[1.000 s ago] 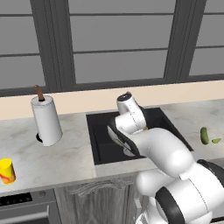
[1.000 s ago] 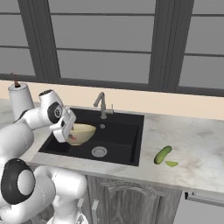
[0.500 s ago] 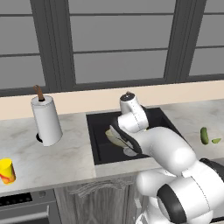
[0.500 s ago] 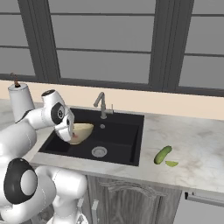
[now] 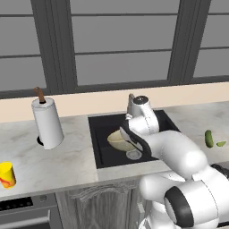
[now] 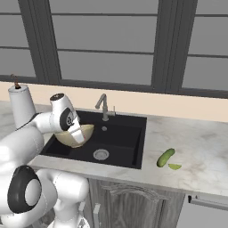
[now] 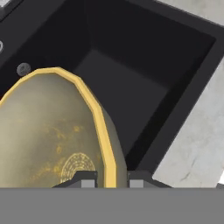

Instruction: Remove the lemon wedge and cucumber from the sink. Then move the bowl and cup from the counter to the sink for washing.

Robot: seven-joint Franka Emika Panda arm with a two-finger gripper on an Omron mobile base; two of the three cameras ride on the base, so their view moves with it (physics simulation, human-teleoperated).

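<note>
Gripper point(image 7: 106, 178) at bottom centre of the hand view: jaws narrowly parted, pinched on the yellow rim of the bowl point(image 7: 48, 135), one fingertip point(image 7: 85, 178) inside the rim, the other outside. Bowl tilted, speckled inside facing the camera, over the black sink point(image 7: 144, 74).

Right base view: bowl point(image 6: 75, 135) at centre left, held over the sink's point(image 6: 129, 149) left part, open side tipped to the left. Drain lies lower, mid-basin.

Cucumber point(image 6: 165, 157) on the counter point(image 6: 200, 147), right of the sink, long axis running lower left to upper right; lemon wedge point(image 6: 174, 166) just beside its lower end.

Left base view: cup point(image 5: 6, 174) upright at the lower left edge, well apart from the sink.
</note>
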